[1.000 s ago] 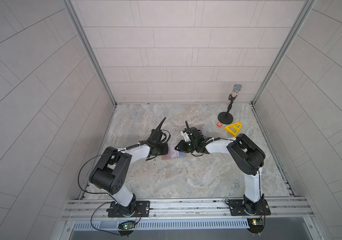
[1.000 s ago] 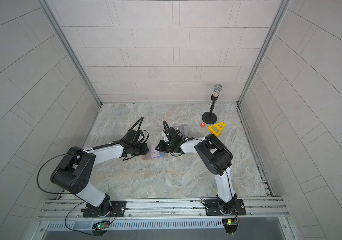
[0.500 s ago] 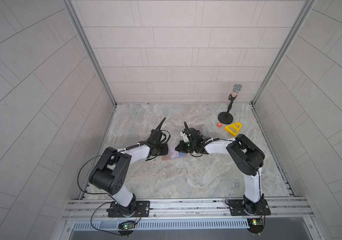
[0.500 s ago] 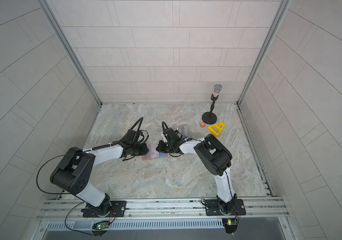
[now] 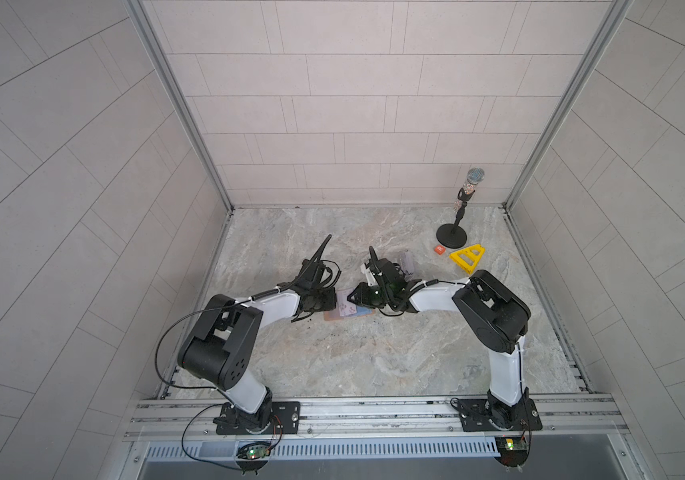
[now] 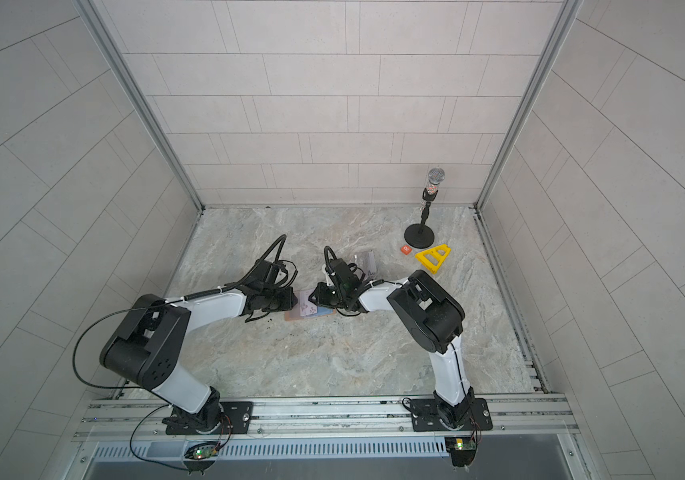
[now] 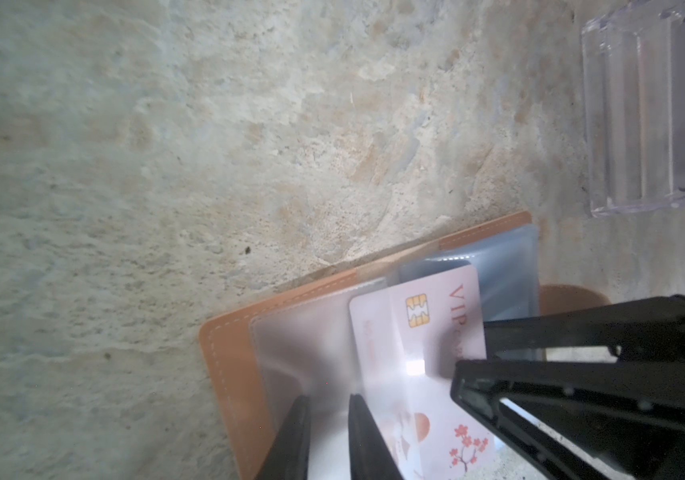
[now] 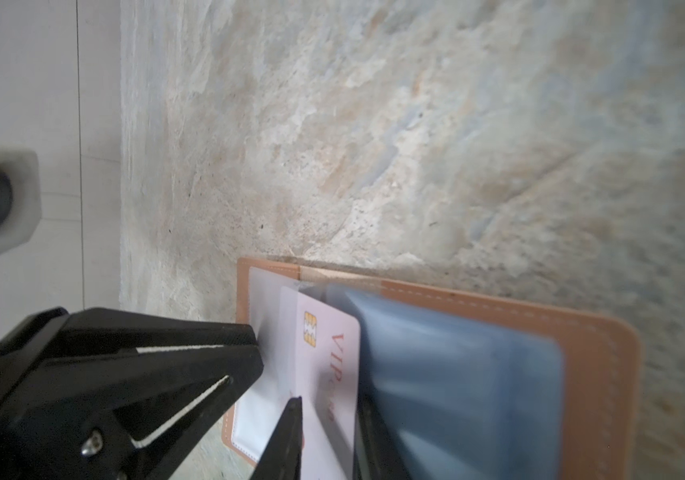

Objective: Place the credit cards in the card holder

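Right gripper (image 8: 330,405): jaws part-way apart, astride the pale pink plastic credit card (image 7: 415,332) with a gold chip. Left gripper (image 7: 328,401): jaws narrow at the frosted sleeve's edge; whether they pinch it cannot be told. The card lies slanted across the open tan-pink leather card holder (image 7: 224,365), chip end near the stitched border. A clear plastic box (image 7: 631,124) stands near one corner, and a microphone on a black stand, a yellow triangular piece and a small red-orange cube stand elsewhere on the marble tabletop (image 5: 353,365).
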